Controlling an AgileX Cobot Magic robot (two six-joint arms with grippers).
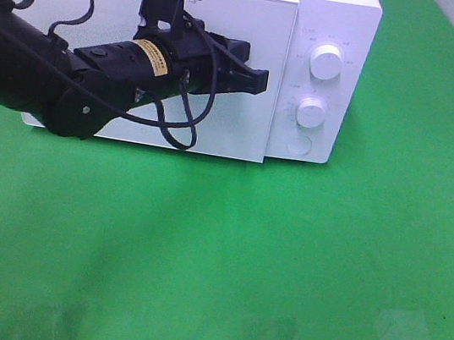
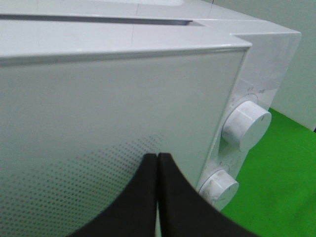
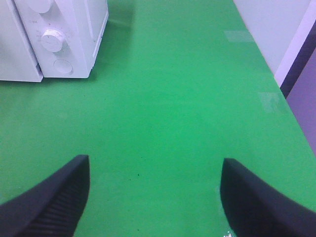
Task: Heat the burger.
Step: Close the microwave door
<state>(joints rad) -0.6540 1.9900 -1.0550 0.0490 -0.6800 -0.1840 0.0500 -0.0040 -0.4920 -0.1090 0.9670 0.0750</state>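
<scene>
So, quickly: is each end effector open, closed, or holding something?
Left end effector: closed, holding nothing, by the microwave door.
Right end effector: open, holding nothing.

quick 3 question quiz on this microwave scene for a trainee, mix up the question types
1. True or false: the left gripper is shut, with its tips in front of the microwave door.
2. Pick one. The right gripper is: A) open above the green table cover; B) shut on a knob; C) holding a plate.
3. Short answer: is the burger visible in any of the three views?

Key: 1 true; 2 A; 3 no.
</scene>
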